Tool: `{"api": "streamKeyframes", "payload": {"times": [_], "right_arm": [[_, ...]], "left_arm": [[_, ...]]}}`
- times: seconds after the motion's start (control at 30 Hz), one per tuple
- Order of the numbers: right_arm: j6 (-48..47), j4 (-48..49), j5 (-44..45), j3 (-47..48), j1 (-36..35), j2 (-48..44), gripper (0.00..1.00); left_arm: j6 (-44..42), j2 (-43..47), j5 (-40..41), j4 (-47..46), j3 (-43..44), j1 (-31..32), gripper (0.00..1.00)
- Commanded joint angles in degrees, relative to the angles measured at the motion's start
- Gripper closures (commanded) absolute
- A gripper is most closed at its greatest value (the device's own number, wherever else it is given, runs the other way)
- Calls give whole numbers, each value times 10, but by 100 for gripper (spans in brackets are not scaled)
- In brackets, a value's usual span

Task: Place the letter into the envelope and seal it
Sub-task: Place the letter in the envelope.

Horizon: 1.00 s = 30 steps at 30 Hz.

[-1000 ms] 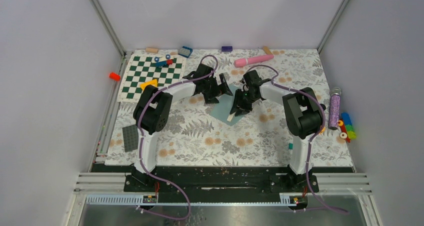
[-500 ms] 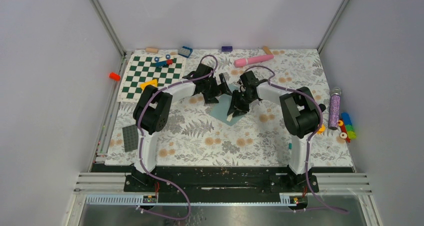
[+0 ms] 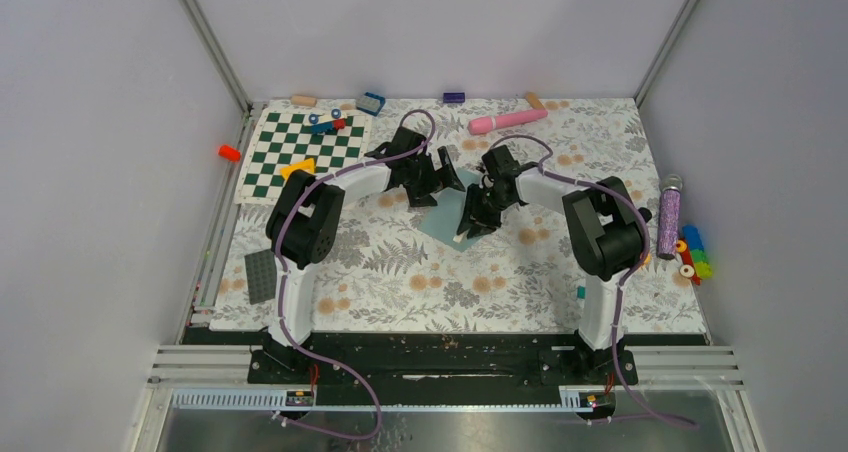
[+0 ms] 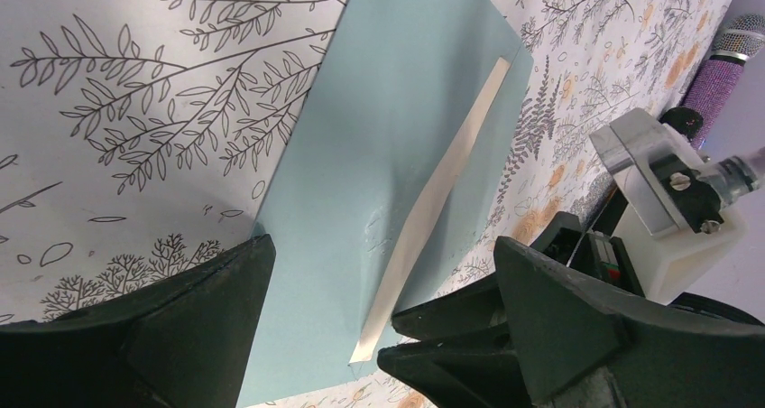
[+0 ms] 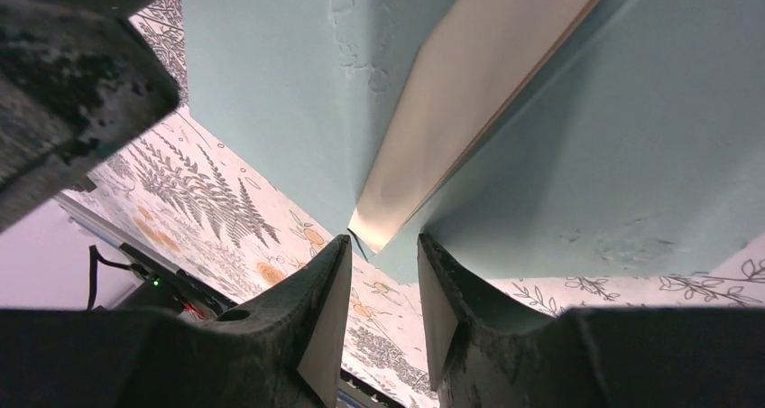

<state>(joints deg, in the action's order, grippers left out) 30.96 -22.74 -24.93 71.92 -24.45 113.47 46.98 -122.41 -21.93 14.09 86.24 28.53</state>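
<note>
The grey-teal envelope [image 3: 440, 222] lies flat on the floral mat in the middle of the table. In the left wrist view the envelope [image 4: 388, 146] shows a narrow cream strip of the letter [image 4: 433, 200] along one fold; the rest of the letter is hidden. My left gripper [image 3: 447, 177] hangs over the envelope's far end, and its jaws [image 4: 379, 291] stand wide open with nothing in them. My right gripper [image 3: 468, 224] is low at the envelope's near corner. Its fingers [image 5: 384, 241] are partly apart, and the letter's tip [image 5: 383, 218] sits just beyond them, not pinched.
A green-and-white chequered board [image 3: 300, 152] with small blocks lies at the back left. There is a pink cylinder [image 3: 507, 121] at the back and a purple glitter tube [image 3: 669, 217] and coloured blocks [image 3: 692, 254] at the right. A dark studded plate [image 3: 260, 274] lies at the near left.
My right arm has shifted slightly, carrying its gripper a little along the envelope's near corner. The left arm and the envelope have stayed put.
</note>
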Motion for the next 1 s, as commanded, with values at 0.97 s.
{"api": "streamKeyframes", "payload": {"times": [0.97], "right_arm": [[21,-22,79,60,10,11,59]], "left_arm": [[39,48,-32,26,-5,-31,1]]}}
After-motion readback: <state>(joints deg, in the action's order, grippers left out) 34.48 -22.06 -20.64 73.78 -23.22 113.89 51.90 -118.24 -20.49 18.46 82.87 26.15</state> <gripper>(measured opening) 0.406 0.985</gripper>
